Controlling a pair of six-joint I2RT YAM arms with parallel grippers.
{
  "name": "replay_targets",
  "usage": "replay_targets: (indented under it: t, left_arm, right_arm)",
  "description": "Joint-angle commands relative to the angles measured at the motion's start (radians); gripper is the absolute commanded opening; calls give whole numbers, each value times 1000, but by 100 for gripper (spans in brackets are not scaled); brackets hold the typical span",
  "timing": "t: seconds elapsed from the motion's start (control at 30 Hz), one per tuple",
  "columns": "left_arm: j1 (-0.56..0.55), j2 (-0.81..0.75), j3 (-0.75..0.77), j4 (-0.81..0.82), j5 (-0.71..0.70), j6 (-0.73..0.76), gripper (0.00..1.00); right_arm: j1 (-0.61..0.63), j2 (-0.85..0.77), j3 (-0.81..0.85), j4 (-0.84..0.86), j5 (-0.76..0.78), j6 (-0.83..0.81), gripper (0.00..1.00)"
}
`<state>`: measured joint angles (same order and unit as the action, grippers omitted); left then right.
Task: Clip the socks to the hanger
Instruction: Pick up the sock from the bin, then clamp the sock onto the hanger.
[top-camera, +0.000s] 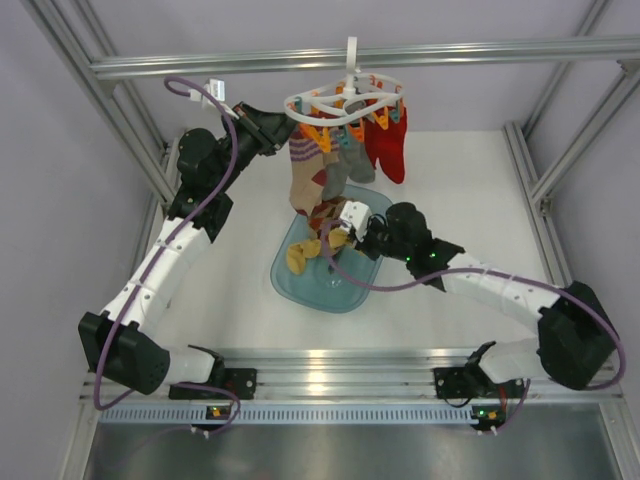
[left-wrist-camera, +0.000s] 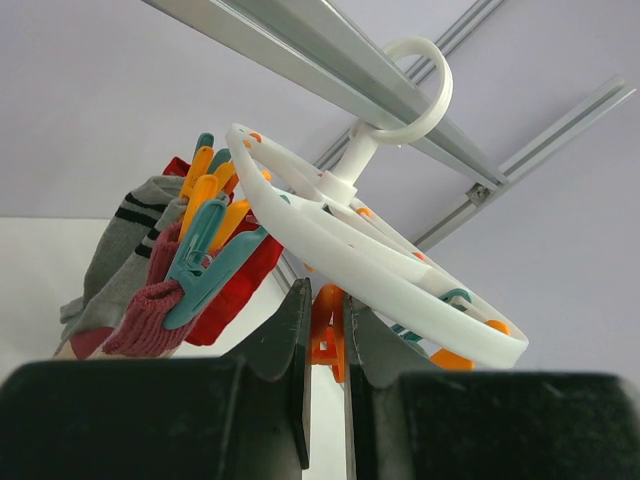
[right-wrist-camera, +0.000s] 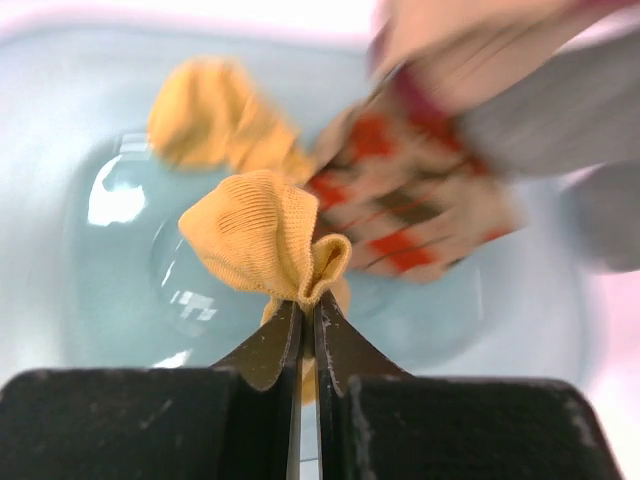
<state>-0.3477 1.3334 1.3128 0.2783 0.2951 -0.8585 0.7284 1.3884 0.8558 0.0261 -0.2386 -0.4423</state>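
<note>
The white ring hanger (top-camera: 345, 98) hangs by its hook from the top bar. A beige sock (top-camera: 308, 185) with purple stripes, a grey striped sock (top-camera: 355, 160) and a red sock (top-camera: 388, 145) are clipped to it. My left gripper (top-camera: 290, 128) is up at the hanger's left side. In the left wrist view it (left-wrist-camera: 325, 300) is shut on an orange clip (left-wrist-camera: 330, 335) under the hanger's rings (left-wrist-camera: 380, 260). My right gripper (top-camera: 348, 235) is over the tray. It (right-wrist-camera: 308, 305) is shut on a bunched fold of a mustard yellow sock (right-wrist-camera: 260, 235). Another yellow sock (right-wrist-camera: 205, 110) lies in the tray.
The translucent blue tray (top-camera: 285, 280) sits mid-table under the hanger. The aluminium frame bar (top-camera: 450, 55) runs across the top, with slanted frame posts on both sides. An argyle sock (right-wrist-camera: 400, 190) lies in the tray close behind the held sock.
</note>
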Motion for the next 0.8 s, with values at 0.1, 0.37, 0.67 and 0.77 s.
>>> replay_targets:
  t: [0.1, 0.37, 0.67, 0.77]
  left_arm:
    - [-16, 30, -26, -33, 71, -7, 0]
    - [-14, 53, -18, -39, 127, -42, 0]
    - [-14, 56, -20, -31, 164, -43, 0]
    - [-14, 58, -18, -28, 179, -43, 0]
  right_arm:
    - [23, -164, -67, 425, 202, -67, 0]
    - [31, -146, -89, 675, 139, -349, 0]
    - [29, -57, 90, 709, -5, -377, 0]
    - [29, -20, 146, 689, -39, -384, 0]
